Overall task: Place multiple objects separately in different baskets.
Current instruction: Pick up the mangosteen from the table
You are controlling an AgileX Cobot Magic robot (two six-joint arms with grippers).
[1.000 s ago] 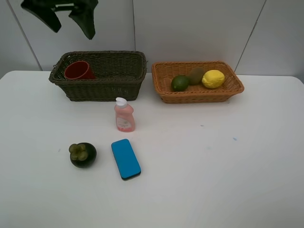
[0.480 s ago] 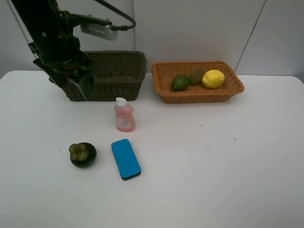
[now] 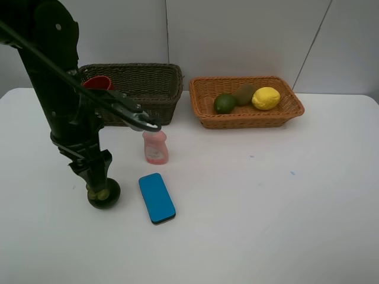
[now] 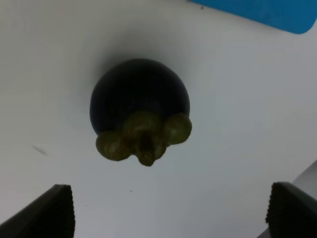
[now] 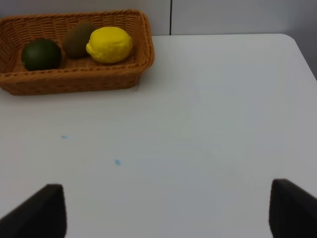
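exterior high, white table (image 3: 266, 207), grey panelled wall (image 3: 237, 35), orange basket (image 3: 249, 118)

The black-purple round mangosteen (image 4: 138, 96) has an olive-green calyx (image 4: 143, 139). Flat blue block (image 3: 157, 197); white-capped pink plastic bottle (image 3: 156, 149); olive-brown woven wicker basket (image 3: 154, 100); orange woven wicker basket (image 3: 249, 121); white desk (image 3: 266, 207).

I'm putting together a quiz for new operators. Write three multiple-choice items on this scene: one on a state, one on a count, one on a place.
1. How is the left gripper at the mangosteen? A open; B shut on it; C shut beside it.
2. How many fruits lie in the orange basket? A two; B three; C four.
3. Where is the red cup? A beside the mangosteen; B in the dark basket; C in the orange basket.
Answers: 1 A, its jaws stand wide apart, clear of the fruit. 2 B, lime, kiwi and lemon. 3 B, its rim shows above the dark wicker wall.
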